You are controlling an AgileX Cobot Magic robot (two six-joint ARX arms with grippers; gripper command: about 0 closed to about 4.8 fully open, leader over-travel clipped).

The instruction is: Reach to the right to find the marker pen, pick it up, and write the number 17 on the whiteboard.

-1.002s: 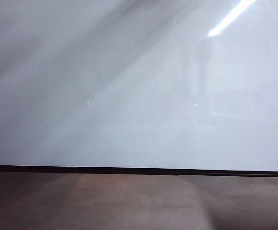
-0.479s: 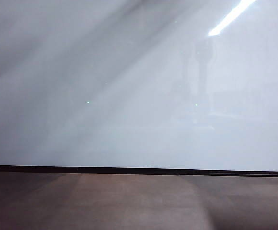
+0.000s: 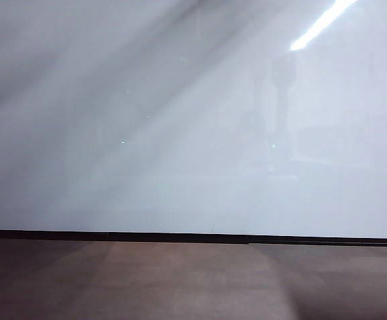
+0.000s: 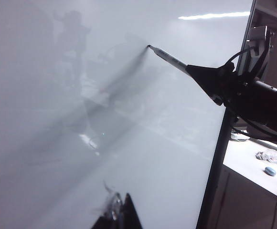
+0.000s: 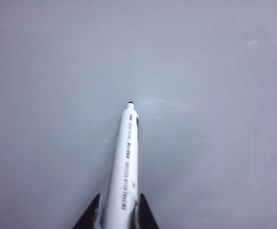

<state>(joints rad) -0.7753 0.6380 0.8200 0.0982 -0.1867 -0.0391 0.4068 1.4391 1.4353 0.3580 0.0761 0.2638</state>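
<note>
The whiteboard (image 3: 180, 133) fills the exterior view, glossy white with a thin black frame; neither gripper shows there. My right gripper (image 5: 119, 196) is shut on the white marker pen (image 5: 126, 162), whose dark tip points at the board. In the left wrist view the right gripper (image 4: 192, 69) holds the marker pen (image 4: 169, 57) with its tip meeting its own shadow on the whiteboard (image 4: 81, 119). No ink mark shows on the board. My left gripper (image 4: 122, 200) hangs close in front of the board, its dark fingertips together with nothing between them.
A brown matte surface (image 3: 180, 280) lies under the board's black bottom frame. Beyond the board's black side frame (image 4: 219, 157) stands a white counter (image 4: 246, 157) with a small blue object (image 4: 270, 171) and some crumpled material (image 4: 274, 156).
</note>
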